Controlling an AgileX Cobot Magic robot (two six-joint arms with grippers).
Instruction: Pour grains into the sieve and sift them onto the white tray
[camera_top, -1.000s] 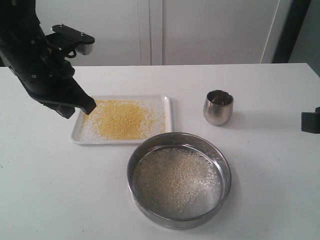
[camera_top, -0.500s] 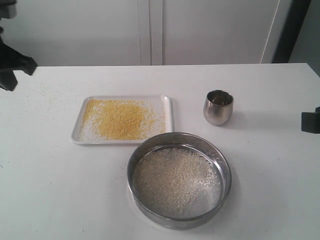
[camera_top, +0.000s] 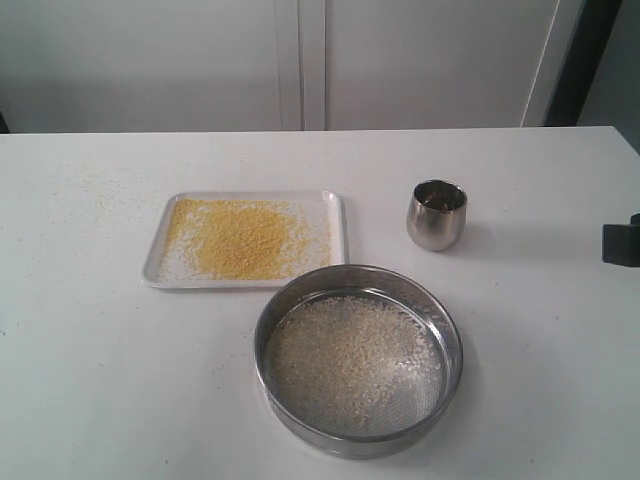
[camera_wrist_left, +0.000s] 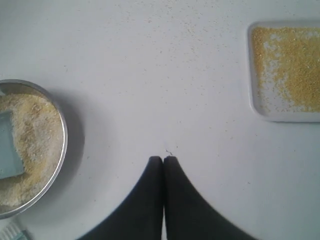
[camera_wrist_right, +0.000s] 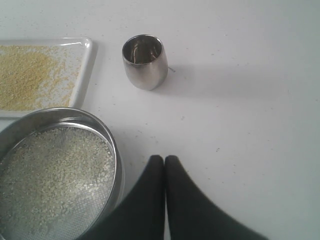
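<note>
1. Exterior: the white tray (camera_top: 333, 210) is seen left of centre on the table (camera_top: 100, 380), and is covered with fine yellow grains (camera_top: 240, 238). The sieve (camera_top: 358, 270) is set just near-right of it, rims almost touching, with pale kernels (camera_top: 350, 360) spread over the mesh. A steel cup (camera_top: 437, 214) is stood upright right of the tray and far of the sieve, apart from both.
2. Left wrist: the left gripper (camera_wrist_left: 163, 160) is seen with fingers pressed together, nothing held, over bare table. The tray and a round steel bowl (camera_wrist_left: 64, 142) of mixed grains are framed on opposite sides, with loose granules scattered between.
3. Right wrist: the right gripper (camera_wrist_right: 164, 159) is seen with fingers pressed together, nothing gripped. The sieve is seen just beside them, with the cup and tray beyond.
</note>
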